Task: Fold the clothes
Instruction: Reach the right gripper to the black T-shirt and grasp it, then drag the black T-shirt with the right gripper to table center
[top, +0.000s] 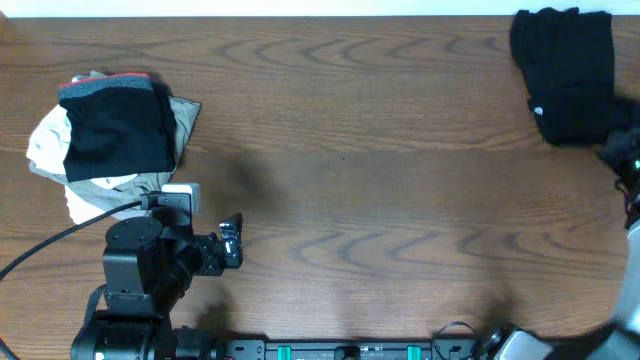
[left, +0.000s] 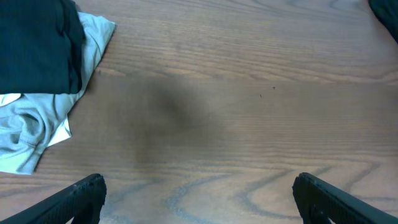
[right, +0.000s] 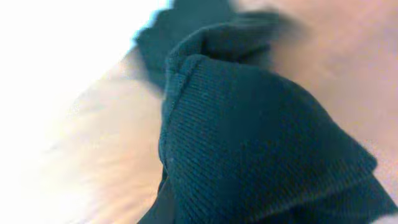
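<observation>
A black knit garment (top: 563, 75) lies bunched at the table's far right corner. My right gripper (top: 620, 152) is at its lower right edge. In the right wrist view the dark knit fabric (right: 249, 143) bunches up close to the camera and hides the fingers, and the gripper looks shut on it. A pile of clothes (top: 110, 130), a black garment on top of white and grey ones, sits at the left and also shows in the left wrist view (left: 37, 50). My left gripper (top: 232, 245) (left: 199, 205) is open and empty above bare table, below and right of the pile.
The wooden table (top: 380, 180) spans the view. The left arm's base (top: 135, 265) and its cable are at the front left. The table's back edge runs under the far end of the black garment.
</observation>
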